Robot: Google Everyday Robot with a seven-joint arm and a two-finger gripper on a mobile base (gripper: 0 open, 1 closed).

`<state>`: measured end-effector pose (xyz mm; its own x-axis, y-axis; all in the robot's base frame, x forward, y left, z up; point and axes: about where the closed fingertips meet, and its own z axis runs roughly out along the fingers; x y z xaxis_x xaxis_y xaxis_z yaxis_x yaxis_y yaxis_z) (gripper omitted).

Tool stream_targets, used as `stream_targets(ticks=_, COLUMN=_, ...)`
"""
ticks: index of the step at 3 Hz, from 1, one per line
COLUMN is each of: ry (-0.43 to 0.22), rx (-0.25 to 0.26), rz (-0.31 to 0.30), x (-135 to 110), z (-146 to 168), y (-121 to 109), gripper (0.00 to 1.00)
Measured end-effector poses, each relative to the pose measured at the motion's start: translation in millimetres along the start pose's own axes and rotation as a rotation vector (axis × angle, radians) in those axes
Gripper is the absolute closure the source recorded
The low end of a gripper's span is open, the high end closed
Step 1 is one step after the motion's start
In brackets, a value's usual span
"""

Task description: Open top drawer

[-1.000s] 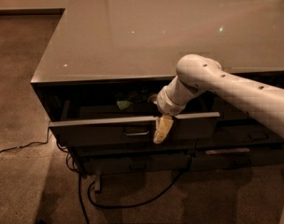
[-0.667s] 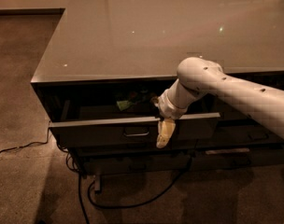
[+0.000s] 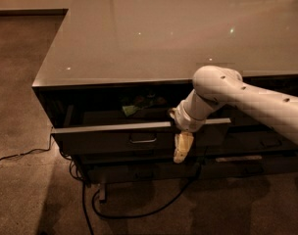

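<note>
Pincer [image 3: 182,150] hung before the part-open top drawer's [image 3: 100,140] front, just right of its handle [image 3: 143,139]; its jaws are wide apart.

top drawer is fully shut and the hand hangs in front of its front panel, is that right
Not quite: the camera view shows the top drawer pulled partway out, its inside showing behind the front panel. The hand does hang in front of that panel, beside the handle.
</note>
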<state>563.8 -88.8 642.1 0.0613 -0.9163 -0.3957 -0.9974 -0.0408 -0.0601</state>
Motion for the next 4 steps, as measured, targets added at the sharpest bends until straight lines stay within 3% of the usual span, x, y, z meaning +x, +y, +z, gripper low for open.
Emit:
stream_targets(ticks=2, ry=0.114, rx=0.024, rz=0.066, x=39.4, z=-25.5, y=32.5, gripper=0.42)
stream_targets(ticks=4, ry=0.193, rx=0.038, rz=0.121, x=52.9, z=-46.9, y=69.0, gripper=0.88)
